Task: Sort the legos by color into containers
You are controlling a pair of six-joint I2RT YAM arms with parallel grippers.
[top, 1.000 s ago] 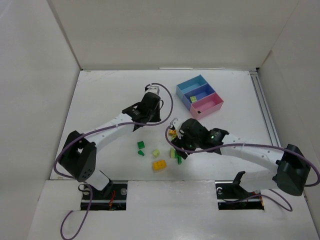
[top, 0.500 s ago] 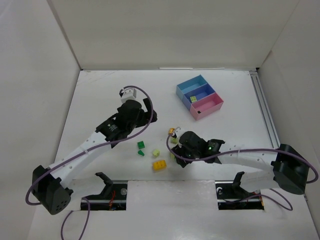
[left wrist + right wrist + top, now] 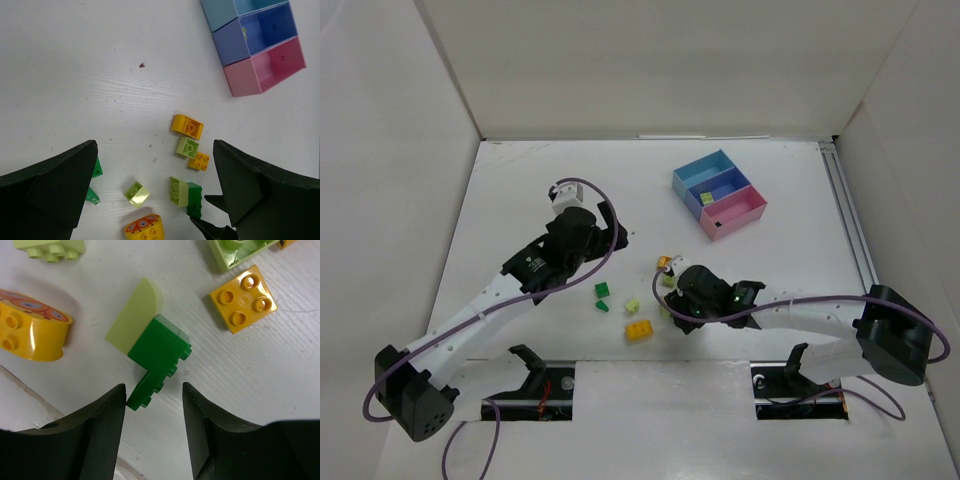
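Loose legos lie between the two arms. My right gripper (image 3: 153, 390) is open, low over a dark green brick (image 3: 159, 357) that is joined to a pale lime wedge (image 3: 134, 316). The brick's near end sits between the fingertips, close to the left one. My left gripper (image 3: 154, 145) hangs wide open and empty high over bare table, to the left and back of an orange brick (image 3: 187, 126), a lime brick (image 3: 187, 147) and a small orange plate (image 3: 199, 161). The containers (image 3: 718, 193) stand at the back right: light blue (image 3: 220, 12), darker blue (image 3: 260, 35) and pink (image 3: 265, 67).
A yellow rounded brick (image 3: 639, 329), a lime piece (image 3: 632, 304) and a green brick (image 3: 603, 291) lie near the front edge. A lime bit (image 3: 244, 32) shows inside the darker blue tray. White walls enclose the table on three sides.
My left arm has drawn back from the trays toward the left and its jaws have opened wide. My right gripper has dropped toward the green brick and its jaws have narrowed.
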